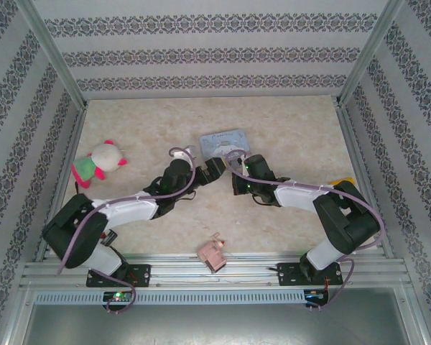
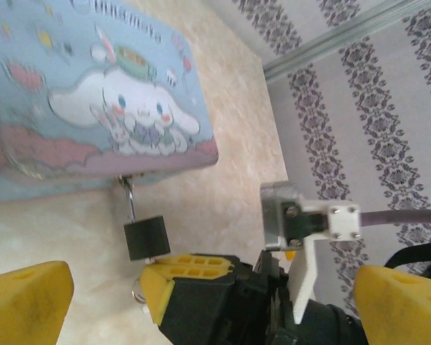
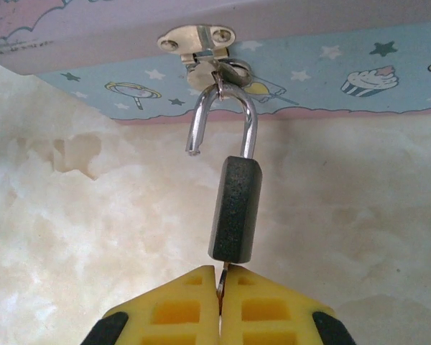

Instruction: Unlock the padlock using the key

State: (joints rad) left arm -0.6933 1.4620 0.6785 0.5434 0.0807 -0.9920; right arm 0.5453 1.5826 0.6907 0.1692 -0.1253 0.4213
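Top view: L claw and R claw are met at near edge of blue tin.
L wrist: L claw is spread wide; padlock is hung off tin, just ahead betw. its fingers.
R wrist: key is pinched in clenched R claw, directly under padlock body; one shackle end is free.

Padlock: matt, grainy black body, polished metal shackle; tin glossy, printed.
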